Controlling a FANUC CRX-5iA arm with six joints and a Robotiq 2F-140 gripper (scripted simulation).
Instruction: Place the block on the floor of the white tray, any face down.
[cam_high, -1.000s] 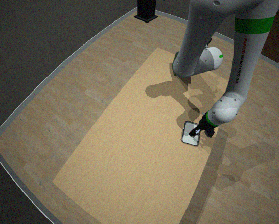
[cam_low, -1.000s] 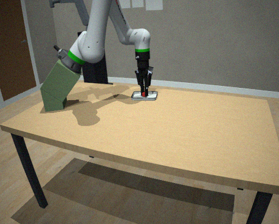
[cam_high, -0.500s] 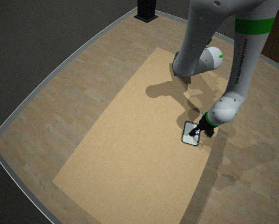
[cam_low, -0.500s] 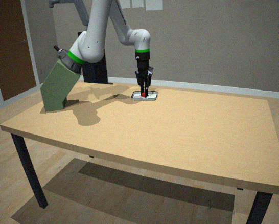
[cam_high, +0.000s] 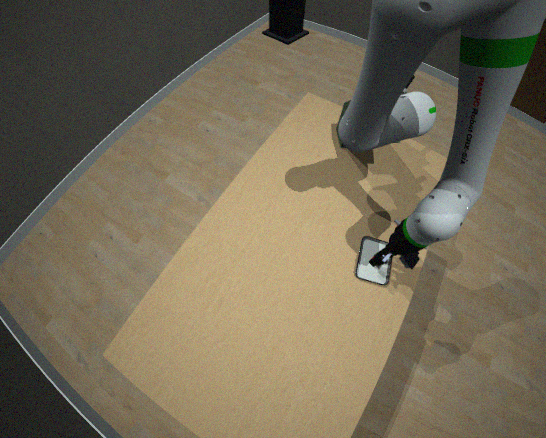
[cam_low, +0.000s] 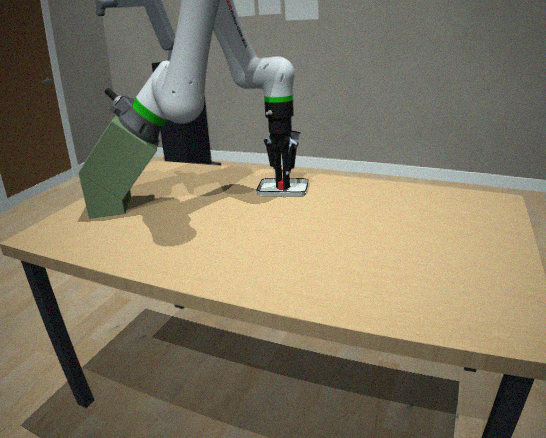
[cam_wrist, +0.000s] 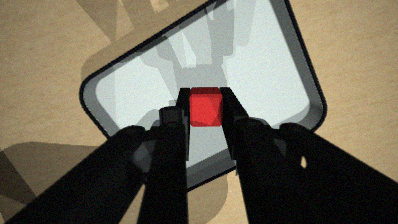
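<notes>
The gripper (cam_high: 381, 259) hangs over the white tray (cam_high: 365, 248) on the table (cam_high: 250, 280).

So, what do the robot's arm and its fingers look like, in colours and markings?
The arm is smooth white tubes with rounded joints, bright green rings at the joints and red and dark lettering along one link. It stands on a dull green base. The gripper is black, with two long flat fingers. No cables show.

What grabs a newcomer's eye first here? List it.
The red block, pinched in the black gripper, stands out against the white tray directly below it. Next comes the big white arm with green bands, rising from a green base at the middle of the table's left edge.
</notes>
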